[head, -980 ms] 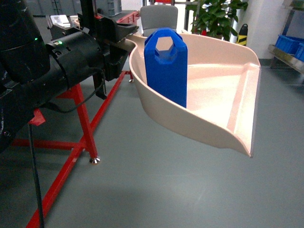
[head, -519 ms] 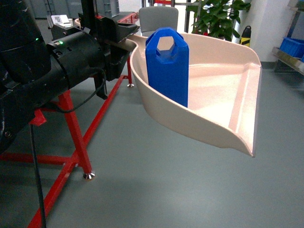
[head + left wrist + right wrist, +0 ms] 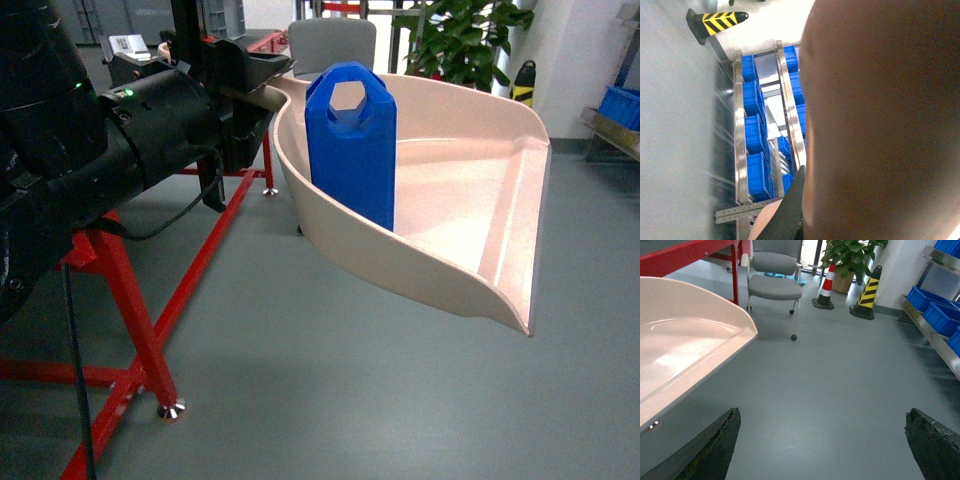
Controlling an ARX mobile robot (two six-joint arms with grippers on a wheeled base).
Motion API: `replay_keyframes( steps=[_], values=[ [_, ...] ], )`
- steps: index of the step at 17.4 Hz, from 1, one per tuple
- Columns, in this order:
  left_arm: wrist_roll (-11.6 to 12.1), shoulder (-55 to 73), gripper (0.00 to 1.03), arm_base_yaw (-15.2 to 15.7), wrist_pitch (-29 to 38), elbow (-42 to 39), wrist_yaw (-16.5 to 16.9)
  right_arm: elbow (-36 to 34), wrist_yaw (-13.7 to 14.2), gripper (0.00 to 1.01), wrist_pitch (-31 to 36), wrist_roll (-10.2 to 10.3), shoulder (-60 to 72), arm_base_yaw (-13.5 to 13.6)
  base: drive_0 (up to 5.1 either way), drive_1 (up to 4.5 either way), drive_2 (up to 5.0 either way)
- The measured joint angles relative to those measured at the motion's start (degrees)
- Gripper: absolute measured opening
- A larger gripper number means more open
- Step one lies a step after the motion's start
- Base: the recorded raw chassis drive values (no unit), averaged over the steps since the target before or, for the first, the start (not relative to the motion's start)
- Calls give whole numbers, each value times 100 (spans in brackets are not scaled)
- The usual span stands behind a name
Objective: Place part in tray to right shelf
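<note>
The beige tray (image 3: 460, 190) hangs in the air in the middle of the head view, held level by its handle. My left gripper (image 3: 250, 80) is shut on that handle at the upper left. The blue part (image 3: 350, 145) stands upright inside the tray against its near wall, hexagonal hole on top. In the left wrist view the tray's underside (image 3: 880, 120) fills the right side, with one dark finger (image 3: 790, 212) against it. My right gripper (image 3: 823, 412) is open over bare floor, beside the tray's rim (image 3: 700, 365). The steel right shelf (image 3: 932, 337) runs along the right wall.
A red steel frame (image 3: 130, 310) stands on the floor at the left. Ahead are a grey chair (image 3: 775, 282), a potted plant (image 3: 847, 257) and striped cones (image 3: 867, 292). Blue crates (image 3: 940, 315) sit on the shelf; several more show in the rack (image 3: 752, 135).
The red frame has slid down and left in the head view, and the plant, cone and crates at the back have slid right, so the base is rolling. Tray, part and left gripper keep their places relative to the camera.
</note>
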Motion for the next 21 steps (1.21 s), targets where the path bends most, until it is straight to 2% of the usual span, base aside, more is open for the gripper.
replay_keyframes(
  steps=[5, 11, 15, 21],
  values=[
    [0, 0, 15, 4, 46, 0, -7, 0, -7, 98, 15, 0, 0, 2, -94, 327, -515],
    [4, 0, 15, 81, -35, 0, -83, 0, -2, 98, -13, 0, 46, 0, -194, -194, -194],
    [-2, -4, 15, -33, -22, 9, 4, 0, -2, 98, -13, 0, 15, 0, -169, -169, -169],
    [-2, -4, 15, -4, 9, 11, -7, 0, -2, 98, -9, 0, 11, 0, -162, -162, -162]
  ],
)
